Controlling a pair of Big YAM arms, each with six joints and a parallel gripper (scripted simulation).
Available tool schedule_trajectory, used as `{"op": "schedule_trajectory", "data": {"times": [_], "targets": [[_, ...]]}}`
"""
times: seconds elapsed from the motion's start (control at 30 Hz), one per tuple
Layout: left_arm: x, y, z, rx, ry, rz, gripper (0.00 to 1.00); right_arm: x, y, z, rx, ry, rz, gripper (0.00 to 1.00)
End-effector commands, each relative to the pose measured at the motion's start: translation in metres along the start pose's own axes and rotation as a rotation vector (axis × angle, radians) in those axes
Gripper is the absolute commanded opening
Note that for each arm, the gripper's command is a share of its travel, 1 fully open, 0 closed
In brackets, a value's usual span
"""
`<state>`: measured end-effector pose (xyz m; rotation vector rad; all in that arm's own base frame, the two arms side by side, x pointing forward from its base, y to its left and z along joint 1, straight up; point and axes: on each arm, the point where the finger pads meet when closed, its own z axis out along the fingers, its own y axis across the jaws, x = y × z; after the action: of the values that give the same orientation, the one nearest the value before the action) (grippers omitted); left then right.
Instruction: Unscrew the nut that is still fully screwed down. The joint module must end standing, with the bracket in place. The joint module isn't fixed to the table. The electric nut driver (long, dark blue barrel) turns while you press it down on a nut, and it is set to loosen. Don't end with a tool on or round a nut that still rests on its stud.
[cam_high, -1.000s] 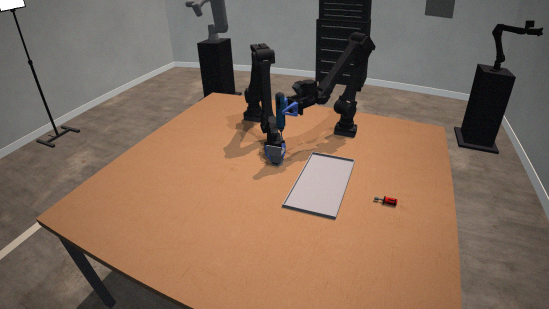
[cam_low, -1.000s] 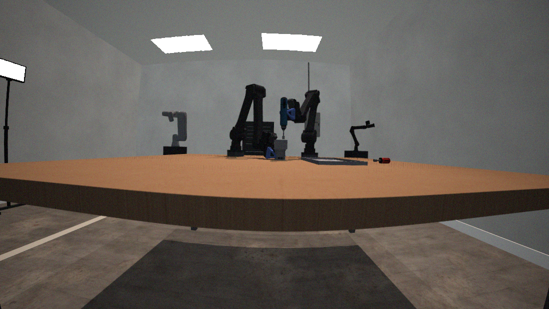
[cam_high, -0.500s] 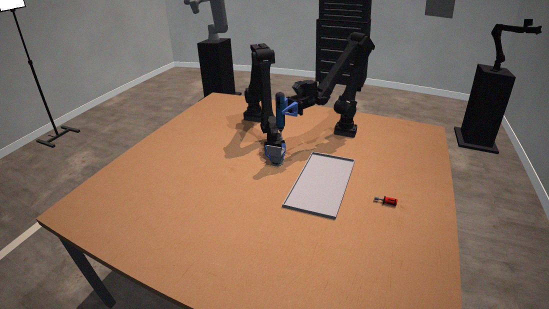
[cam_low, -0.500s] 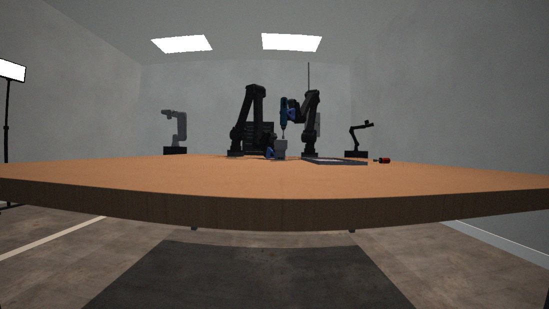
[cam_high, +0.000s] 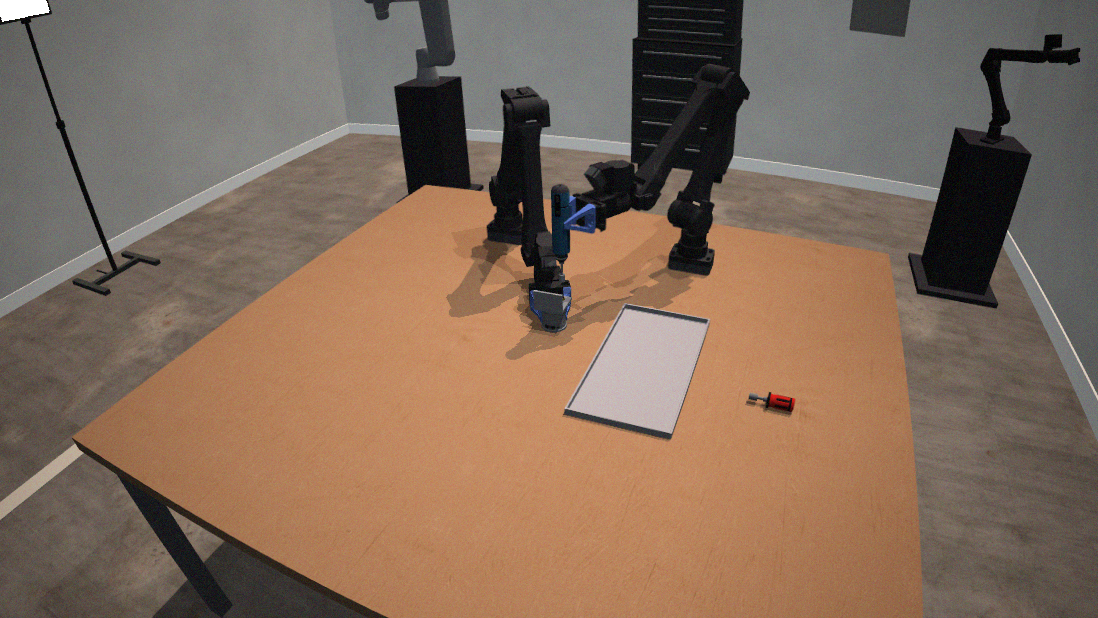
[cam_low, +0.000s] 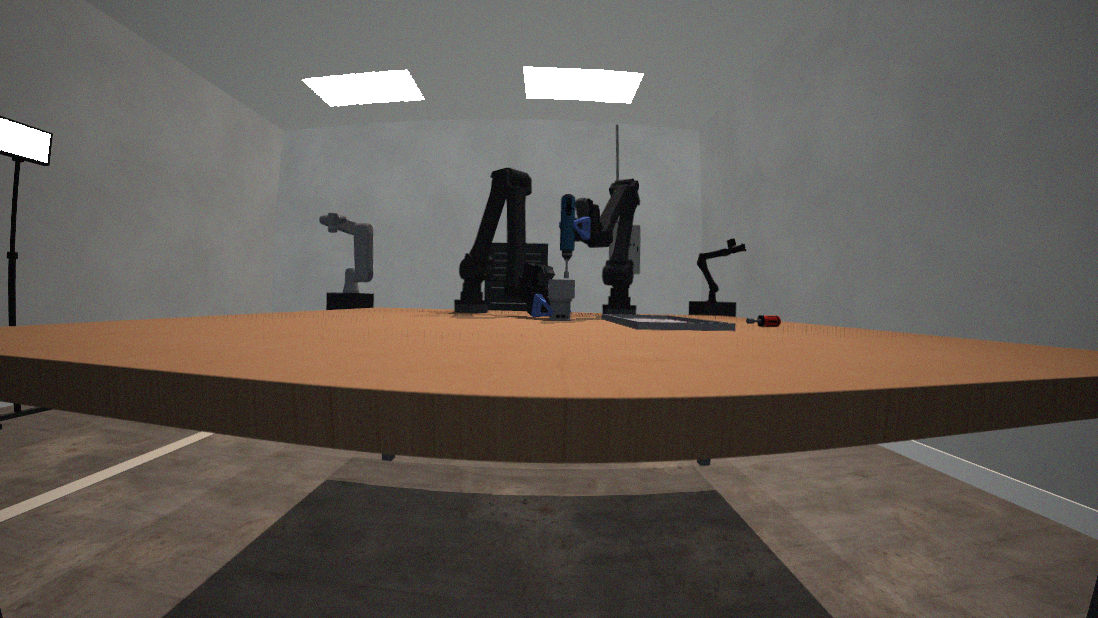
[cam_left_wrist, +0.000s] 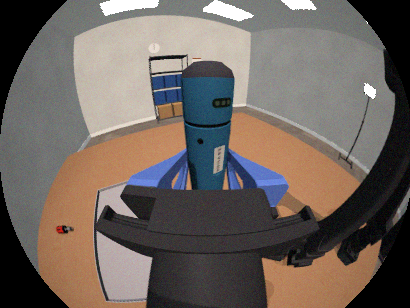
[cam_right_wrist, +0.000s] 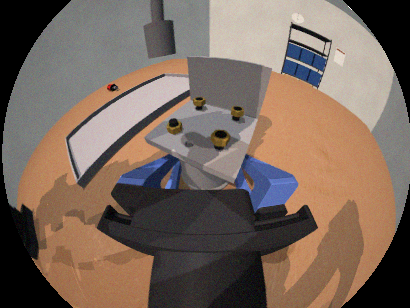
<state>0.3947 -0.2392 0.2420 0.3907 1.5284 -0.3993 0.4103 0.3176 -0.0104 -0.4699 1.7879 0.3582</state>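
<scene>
Across the wooden table (cam_high: 399, 429) (cam_low: 491, 360) (cam_left_wrist: 135, 145) (cam_right_wrist: 320, 145), a red driver (cam_high: 780, 401) (cam_low: 769, 320) (cam_left_wrist: 61, 229) (cam_right_wrist: 111, 87) lies beyond the tray (cam_high: 643, 370) (cam_low: 683, 326) (cam_left_wrist: 94, 223) (cam_right_wrist: 120, 142)
</scene>
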Motion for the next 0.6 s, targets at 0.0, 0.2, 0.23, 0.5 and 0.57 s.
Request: {"op": "schedule_trajectory", "data": {"times": [0.0, 0.2, 0.23, 0.5, 0.57], "targets": [[-0.016, -0.007, 0.001, 0.013, -0.053, -0.016, 0.42, 0.017, -0.001, 0.0, 0.003, 0.04, -0.016, 0.59], [-0.02, -0.007, 0.002, 0.013, -0.064, -0.017, 0.42, 0.017, -0.001, 0.0, 0.003, 0.04, -0.016, 0.59], [-0.021, -0.007, 0.002, 0.013, -0.066, -0.017, 0.42, 0.017, -0.001, 0.0, 0.003, 0.04, -0.016, 0.59], [-0.004, -0.007, -0.001, 0.013, -0.041, -0.015, 0.42, 0.017, -0.001, 0.0, 0.003, 0.04, -0.016, 0.59], [-0.015, -0.007, 0.002, 0.013, -0.066, -0.017, 0.42, 0.017, -0.001, 0.0, 0.003, 0.04, -0.016, 0.59]]}}
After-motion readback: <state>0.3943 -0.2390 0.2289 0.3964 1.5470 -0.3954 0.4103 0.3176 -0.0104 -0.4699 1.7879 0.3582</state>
